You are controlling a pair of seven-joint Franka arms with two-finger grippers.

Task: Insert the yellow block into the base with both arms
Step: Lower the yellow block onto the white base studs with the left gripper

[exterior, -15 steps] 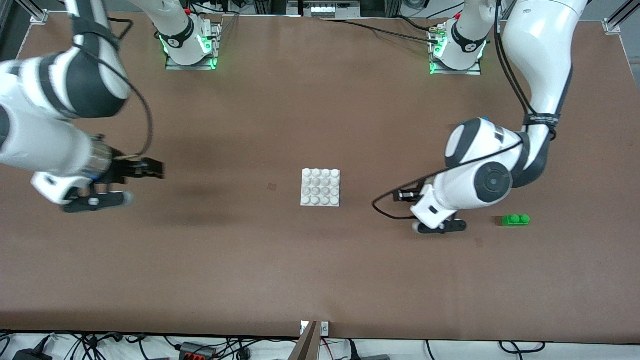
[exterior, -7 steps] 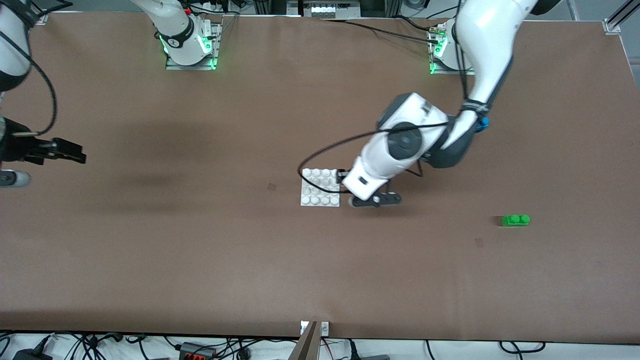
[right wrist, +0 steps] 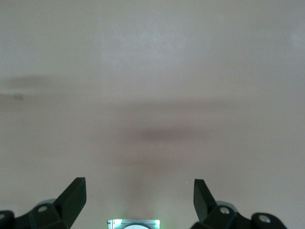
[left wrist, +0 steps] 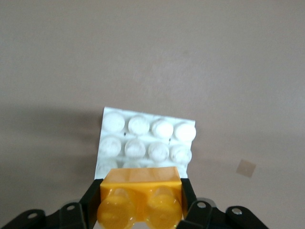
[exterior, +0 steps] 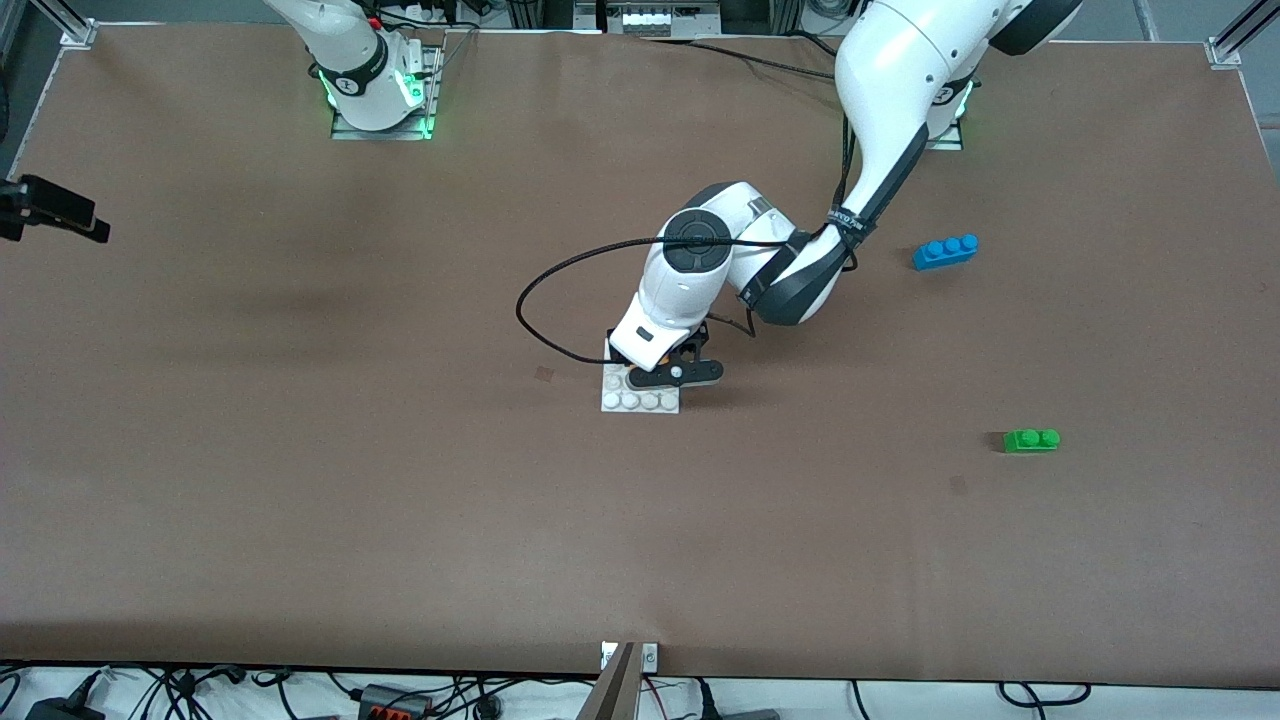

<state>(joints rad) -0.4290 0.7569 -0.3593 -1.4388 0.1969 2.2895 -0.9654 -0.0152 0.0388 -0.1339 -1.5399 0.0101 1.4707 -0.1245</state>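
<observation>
The yellow block (left wrist: 140,193), a two-stud brick, is clamped between the black fingers (left wrist: 93,199) of my left gripper (left wrist: 140,198), which is shut on it. That left gripper (exterior: 668,366) hangs low over the base (exterior: 640,402), a white studded plate in the middle of the table. Its hand covers the plate's rows farther from the front camera. In the left wrist view the base (left wrist: 147,138) lies just past the block. My right gripper (right wrist: 139,195) is open and holds nothing. It is over bare table at the right arm's end (exterior: 60,212).
A blue three-stud brick (exterior: 945,251) lies toward the left arm's end, farther from the front camera than the base. A green two-stud brick (exterior: 1031,440) lies nearer to the camera at that same end. A black cable (exterior: 560,300) loops from the left wrist.
The left arm has swung from beside the green brick to over the base, uncovering the blue brick. The right arm has drawn back toward the table's edge at its own end.
</observation>
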